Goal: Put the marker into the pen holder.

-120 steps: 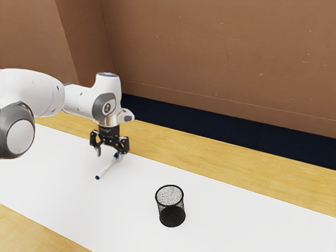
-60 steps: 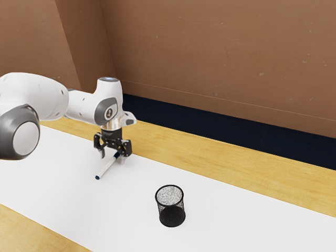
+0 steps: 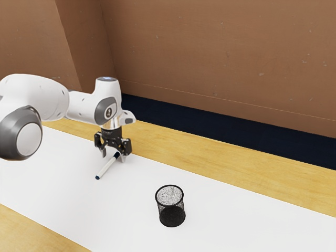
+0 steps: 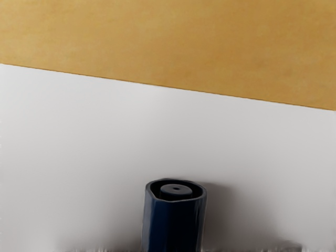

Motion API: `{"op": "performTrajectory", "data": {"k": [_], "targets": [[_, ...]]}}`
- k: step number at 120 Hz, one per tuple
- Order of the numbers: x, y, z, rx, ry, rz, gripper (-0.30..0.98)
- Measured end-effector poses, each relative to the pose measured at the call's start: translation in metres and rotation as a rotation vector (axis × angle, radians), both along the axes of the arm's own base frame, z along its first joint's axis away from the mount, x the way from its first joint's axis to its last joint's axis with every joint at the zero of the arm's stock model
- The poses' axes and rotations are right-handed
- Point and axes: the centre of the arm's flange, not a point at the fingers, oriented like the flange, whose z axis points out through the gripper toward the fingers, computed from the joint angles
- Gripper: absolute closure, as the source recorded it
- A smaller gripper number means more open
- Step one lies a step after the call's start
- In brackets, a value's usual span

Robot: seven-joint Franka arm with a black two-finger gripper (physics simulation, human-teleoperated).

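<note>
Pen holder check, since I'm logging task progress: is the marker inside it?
No, the marker is outside the pen holder, slanting across the white surface with its dark-blue end near the gripper.

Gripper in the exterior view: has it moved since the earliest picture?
Yes, slightly toward the exterior view's right: the gripper is a little nearer the pen holder, which stands where it stood.

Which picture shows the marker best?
The exterior view: the marker can be seen there from one dark blue end to the other, with the white body between. The wrist view gives a close look at one dark blue end, with its hollow rim.
</note>
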Motion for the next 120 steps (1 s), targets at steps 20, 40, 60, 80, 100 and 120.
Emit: {"op": "performTrajectory", "data": {"k": [20, 40, 60, 80, 100, 120], "targets": [[0.001, -0.001, 0.007, -0.002, -0.01, -0.009, 0.23], [0.001, 0.0, 0.011, 0.001, -0.014, -0.02, 0.56], [0.001, 0.0, 0.011, -0.001, -0.014, -0.021, 0.71], [0.0, 0.0, 0.008, 0.005, -0.011, -0.019, 0.77], [0.003, -0.002, 0.036, 0.015, -0.05, -0.02, 0.79], [0.001, -0.03, 0.114, 0.068, -0.147, -0.102, 0.79]]}}
